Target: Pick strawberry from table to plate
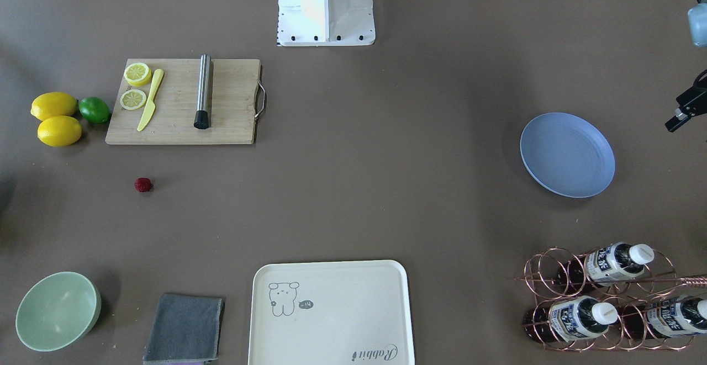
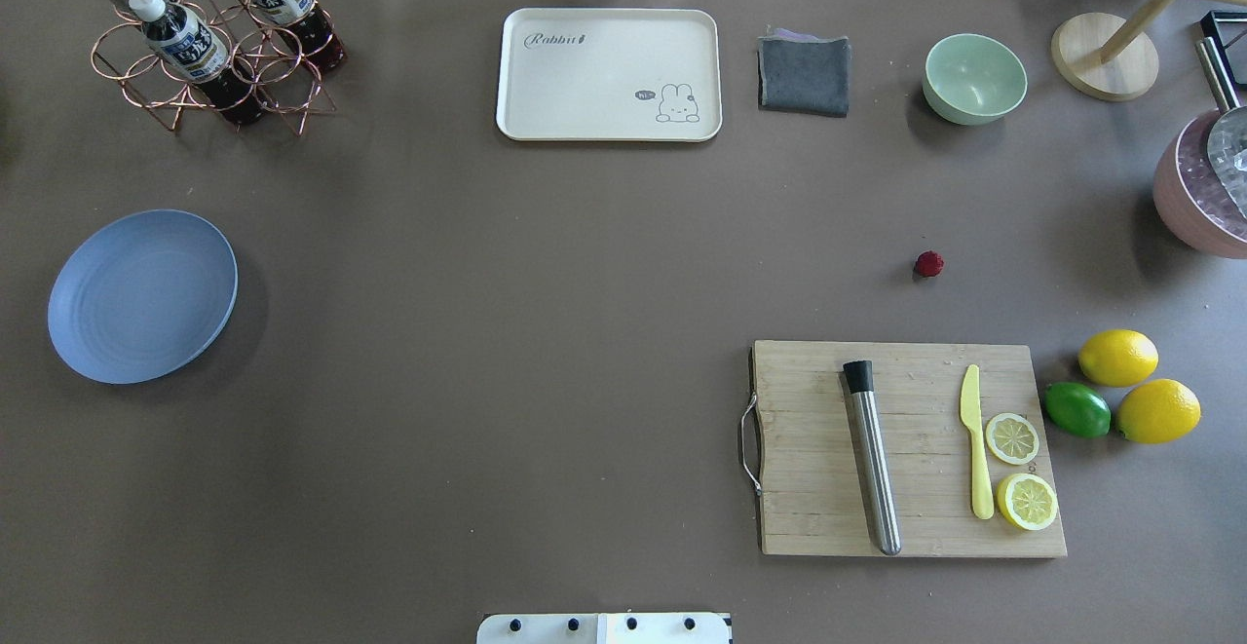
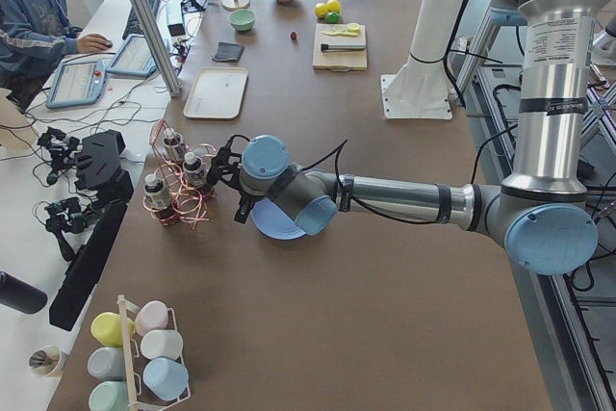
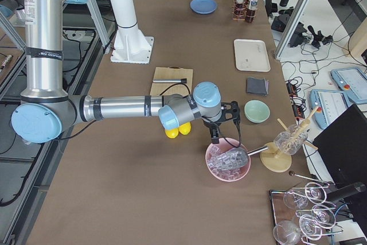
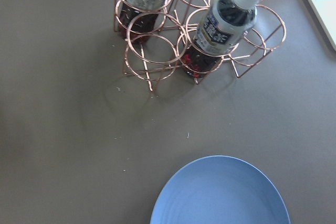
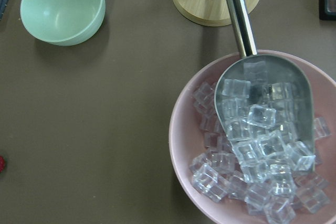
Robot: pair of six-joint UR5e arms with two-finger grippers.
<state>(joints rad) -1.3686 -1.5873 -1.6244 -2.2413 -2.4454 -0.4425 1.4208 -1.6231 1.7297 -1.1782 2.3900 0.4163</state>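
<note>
Over the pink ice bowl [image 4: 228,164] at the right end hangs the right gripper [image 4: 225,120], the left gripper [image 3: 219,170] near the blue plate [image 2: 141,295]; both are fully open. Nothing is done yet: the strawberry [image 2: 928,264] lies on the table [image 2: 546,332] beyond the cutting board [image 2: 906,449], well apart from that plate.

Light is bright, soft and even from above. The white robot base [image 1: 326,6] glares at the top centre of the front-facing view. Faint, blurred shadows edge the plate [image 2: 142,295] and green bowl [image 2: 974,79]. Ice cubes [image 6: 252,150] glint in the right wrist view.
</note>
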